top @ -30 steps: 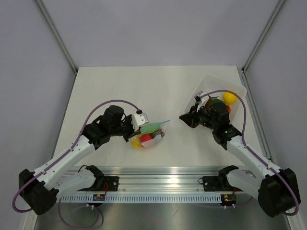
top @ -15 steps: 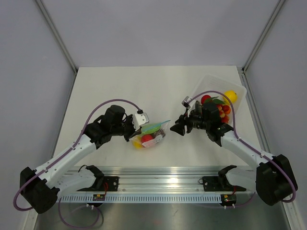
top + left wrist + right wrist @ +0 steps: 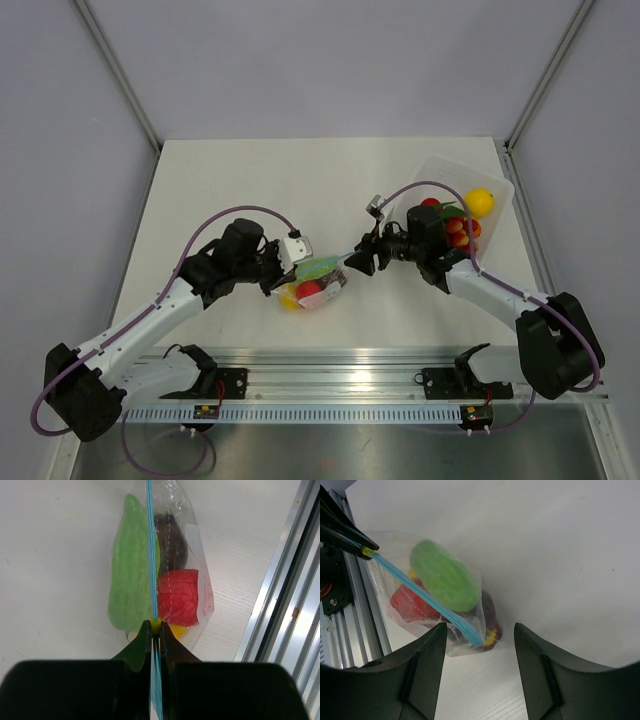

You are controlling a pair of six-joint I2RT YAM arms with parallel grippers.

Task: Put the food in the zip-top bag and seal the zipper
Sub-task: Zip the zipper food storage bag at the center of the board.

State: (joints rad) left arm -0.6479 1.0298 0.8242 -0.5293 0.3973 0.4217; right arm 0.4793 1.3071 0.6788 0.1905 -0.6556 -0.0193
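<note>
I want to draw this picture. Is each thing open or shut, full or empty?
left gripper: shut on the zipper.
right gripper: open, at the far end of the bag.
zipper: looks pressed shut.
bag: food inside, held by its zipper.
tub: no lid, lemon in it.

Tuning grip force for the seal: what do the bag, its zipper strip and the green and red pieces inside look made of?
Zip-top bag: thin clear plastic film, glossy; it crinkles and glints.
Zipper: blue-teal plastic strip, looks stiffer, runs straight.
Green piece: likely moulded plastic, matte, finely textured.
Red piece: likely plastic too, faint ridges; hardness cannot be judged.
</note>
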